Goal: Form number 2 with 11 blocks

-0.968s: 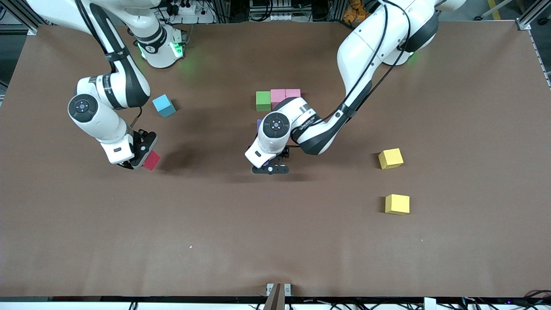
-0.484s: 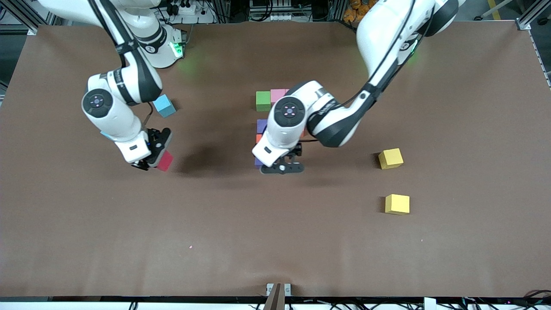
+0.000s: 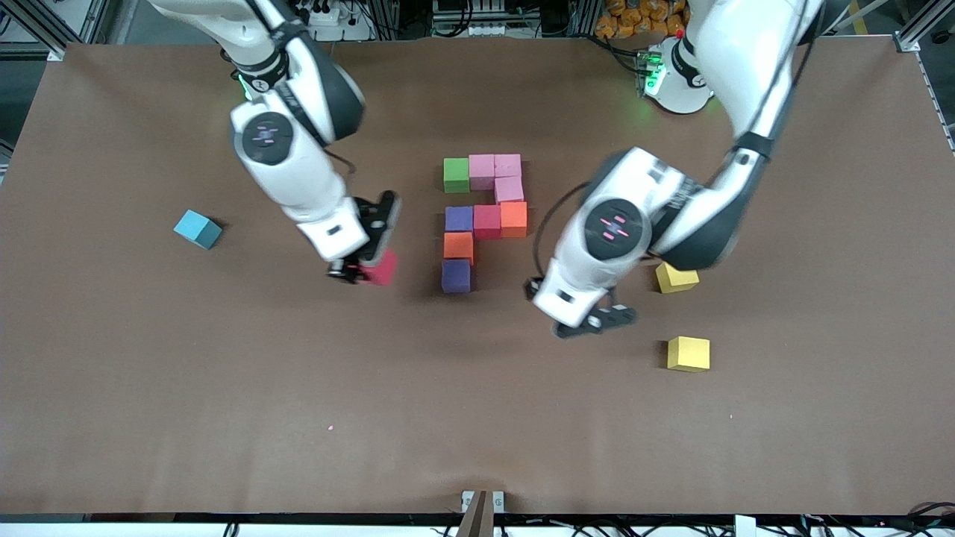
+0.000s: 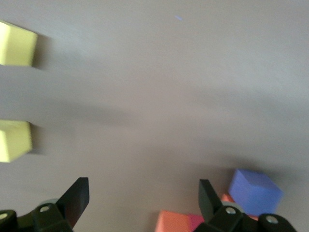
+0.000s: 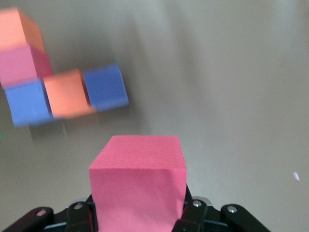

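Note:
Nine blocks lie together mid-table: a green block (image 3: 456, 174), three pink blocks (image 3: 495, 165), then purple (image 3: 459, 218), red (image 3: 486, 221) and orange (image 3: 513, 218), an orange block (image 3: 458, 245) and the nearest, a purple block (image 3: 455, 276). My right gripper (image 3: 365, 274) is shut on a red block (image 3: 382, 267) (image 5: 137, 183), in the air beside the nearest purple block (image 5: 105, 87), toward the right arm's end. My left gripper (image 3: 593, 321) (image 4: 142, 186) is open and holds nothing, over bare table between the figure and two yellow blocks (image 3: 677, 276) (image 3: 688, 353).
A light-blue cube (image 3: 198, 228) lies toward the right arm's end of the table. The two yellow blocks (image 4: 17, 43) (image 4: 14, 140) lie apart from each other toward the left arm's end. The brown table (image 3: 477, 418) stretches wide near the front camera.
The right gripper carried the red block toward the figure. The left gripper drew off the figure toward the yellow blocks, uncovering the lower blocks.

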